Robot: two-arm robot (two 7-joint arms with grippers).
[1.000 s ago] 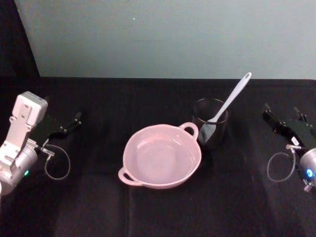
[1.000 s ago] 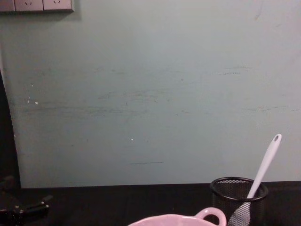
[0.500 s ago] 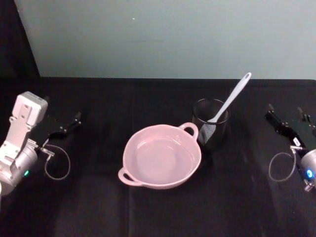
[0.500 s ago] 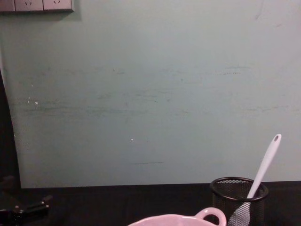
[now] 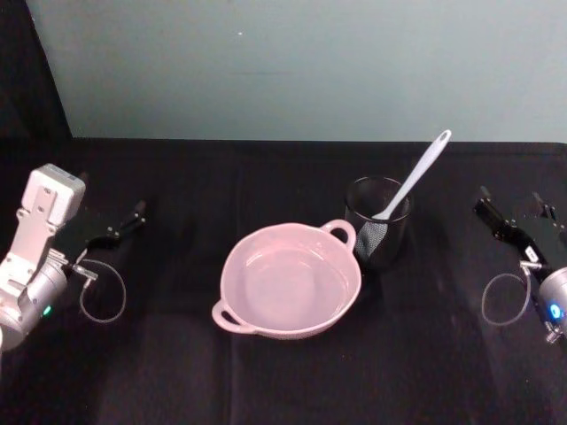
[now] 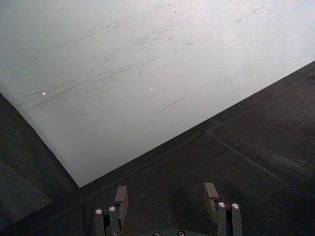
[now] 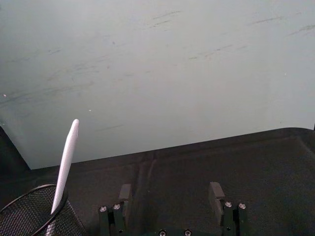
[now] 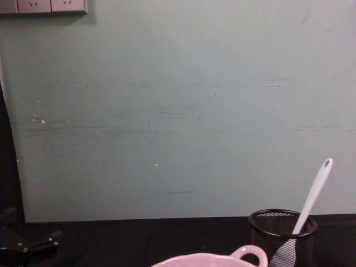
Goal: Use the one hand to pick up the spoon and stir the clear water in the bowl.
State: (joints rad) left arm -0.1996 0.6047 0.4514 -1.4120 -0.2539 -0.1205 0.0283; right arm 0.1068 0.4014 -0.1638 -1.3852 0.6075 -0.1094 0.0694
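While both arms sat out at the edges, the black worktop [image 5: 292, 390] carried everything between them, with the pale teal wall [image 8: 178, 111] standing behind it. Pink bowl [image 5: 290, 280] was the biggest item: well apart from the right gripper [image 5: 512, 215], toward the left-arm side of it and a bit nearer the robot body, roughly midway between the two grippers. Clear water in it, loop handle on the rim facing the mesh cup [image 5: 377, 220]. Cup was black wire mesh, just beside the bowl's rim handle, between bowl and right gripper, still clearly apart from that gripper. White spoon [image 5: 415, 178] stood in the cup, bowl end down, handle tilted up and leaning toward the right gripper's side, tip well above the cup rim; nothing gripping it.

Right gripper: low over the worktop at the far right, fingers [image 7: 214, 191] spread wide with bare cloth between them, holding nothing. Right wrist view had the spoon handle and cup rim off to one side of the gripper, not between the fingers.

Left gripper [image 5: 133, 215]: parked at the far left, well apart from the bowl, on the opposite side of it from the cup. Left wrist view showed its fingers [image 6: 121, 195] parted wide too, empty, pointing at wall and bare worktop. Chest view caught it low at the left edge.
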